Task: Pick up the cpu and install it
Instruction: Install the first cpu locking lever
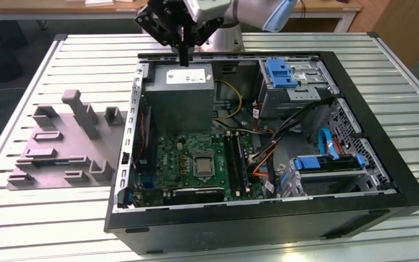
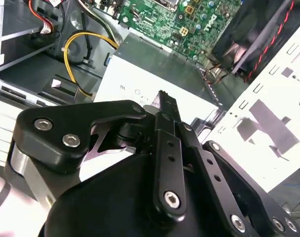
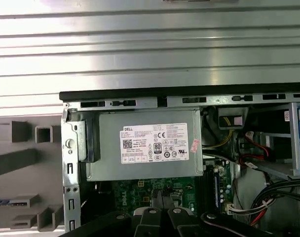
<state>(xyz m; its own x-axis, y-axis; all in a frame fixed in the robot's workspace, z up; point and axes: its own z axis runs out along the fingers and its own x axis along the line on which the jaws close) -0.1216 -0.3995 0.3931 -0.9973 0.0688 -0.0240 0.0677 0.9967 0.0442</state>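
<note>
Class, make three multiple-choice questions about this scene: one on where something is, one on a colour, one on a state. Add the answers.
1. In the exterior view, what is the pincer over?
A. the grey plastic fixture
B. the power supply
C. the bare table

2. What colour is the large circuit board in the case?
A. green
B. red
C. white

3. In what state is the computer case?
A. closed with its panel on
B. standing upright on end
C. lying open, its insides showing

Answers:
1 B: the pincer hangs at the labelled end of the power supply.
2 A: the circuit board is green.
3 C: the computer case lies flat and its cables and boards show.
</note>
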